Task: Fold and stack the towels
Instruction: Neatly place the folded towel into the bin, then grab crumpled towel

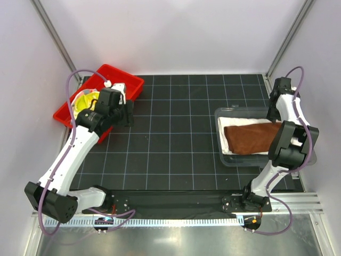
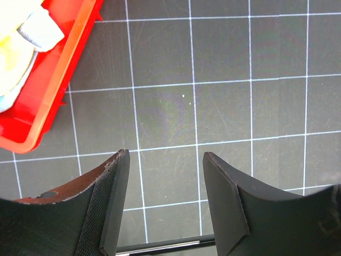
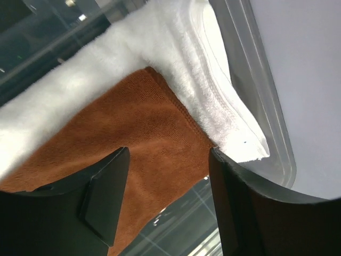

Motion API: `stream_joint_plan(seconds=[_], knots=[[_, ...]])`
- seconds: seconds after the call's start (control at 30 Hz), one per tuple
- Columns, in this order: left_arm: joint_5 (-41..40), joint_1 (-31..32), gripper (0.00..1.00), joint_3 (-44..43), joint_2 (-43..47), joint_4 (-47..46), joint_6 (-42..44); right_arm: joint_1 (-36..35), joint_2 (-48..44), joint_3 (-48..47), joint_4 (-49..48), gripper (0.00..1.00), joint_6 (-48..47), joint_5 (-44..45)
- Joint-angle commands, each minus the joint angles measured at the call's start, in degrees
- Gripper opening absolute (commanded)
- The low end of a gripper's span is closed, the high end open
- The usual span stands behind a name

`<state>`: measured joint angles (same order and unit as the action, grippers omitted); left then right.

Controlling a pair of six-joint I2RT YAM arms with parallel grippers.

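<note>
Right wrist view, brown towel (image 3: 133,128) atop white towel (image 3: 176,58), both arms' jaws wide

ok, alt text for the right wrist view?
The right end effector, open and holding nothing, hangs just above a folded brown towel. The brown towel lies on a folded white towel inside the clear plastic bin.

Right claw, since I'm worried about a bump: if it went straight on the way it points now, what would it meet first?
Most likely the brown towel, lying on the white towel in the clear bin. The open right claw points at it; how close is unclear.
</note>
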<state>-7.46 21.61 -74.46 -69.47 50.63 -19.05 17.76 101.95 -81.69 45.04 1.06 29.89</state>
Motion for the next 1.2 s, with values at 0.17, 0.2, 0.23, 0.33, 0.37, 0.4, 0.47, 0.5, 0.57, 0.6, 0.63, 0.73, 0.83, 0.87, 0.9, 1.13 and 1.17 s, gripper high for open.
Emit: stream_joint_plan(seconds=[0.17,0.2,0.23,0.33,0.37,0.4,0.47,0.5,0.57,0.6,0.63,0.73,0.83,0.87,0.9,1.13,1.17], knots=[[3.3,-0.2,0.62,-3.9,-0.7,-2.6,-2.0,-0.5,-5.4,2.0,2.1,0.65,8.8,-9.0],[3.3,-0.2,0.62,-4.1,-0.9,-3.3,-2.1,-0.4,-5.7,3.2,1.6,0.60,9.8,-10.6],[3.4,-0.2,0.63,-4.5,-1.7,-3.5,-2.1,0.3,-5.6,4.3,0.0,0.57,10.5,-11.8],[2.2,-0.3,0.63,-6.0,-3.3,-3.1,-2.1,2.8,-3.8,8.8,-2.3,0.51,12.6,-15.2],[1.4,-0.3,0.63,-6.7,-4.3,-2.8,-2.3,3.2,-3.3,10.7,-2.6,0.50,13.1,-15.4],[1.1,-0.4,0.63,-6.8,-4.6,-3.1,-2.5,3.9,-2.6,11.8,-3.2,0.50,13.3,-15.5],[1.5,-0.6,0.64,-7.1,-5.3,-3.7,-2.9,5.5,-1.4,13.5,-5.3,0.49,13.9,-17.1],[1.7,-0.8,0.64,-7.5,-5.8,-3.9,-3.1,5.7,-1.1,13.3,-5.7,0.48,14.0,-17.8],[1.2,-0.9,0.64,-8.5,-7.2,-3.8,-3.1,5.6,-1.2,12.5,-6.0,0.48,13.9,-20.1],[1.1,-1.0,0.64,-9.6,-7.6,-3.9,-3.2,5.6,-1.6,11.9,-5.8,0.48,13.6,-21.2],[1.0,-1.5,0.64,-10.1,-8.0,-3.9,-3.0,5.6,-1.8,10.9,-4.8,0.48,13.6,-21.9],[-0.2,-3.6,0.64,-12.7,-10.1,-4.3,-3.1,5.4,-3.9,6.6,-2.3,0.53,14.5,-26.2],[-4.8,-8.7,0.65,-14.8,-11.4,-6.1,-3.3,2.6,-6.8,2.9,-0.8,0.60,16.4,-29.0],[-5.7,-12.5,0.65,-15.5,-11.8,-6.2,-3.3,1.0,-8.1,1.2,-0.2,0.65,17.0,-28.4],[-6.7,-14.5,0.65,-15.9,-12.4,-6.0,-3.1,-2.4,-8.8,0.4,-0.1,0.67,17.3,-28.7],[-9.7,-29.5,0.65,-14.6,-19.6,-6.6,-2.0,-21.0,-16.0,-3.4,-6.0,1.00,21.3,-28.8],[-8.5,-30.2,0.65,-13.5,-21.9,-8.7,-0.4,-22.2,-16.4,-3.6,-6.9,1.00,22.1,-29.1]])
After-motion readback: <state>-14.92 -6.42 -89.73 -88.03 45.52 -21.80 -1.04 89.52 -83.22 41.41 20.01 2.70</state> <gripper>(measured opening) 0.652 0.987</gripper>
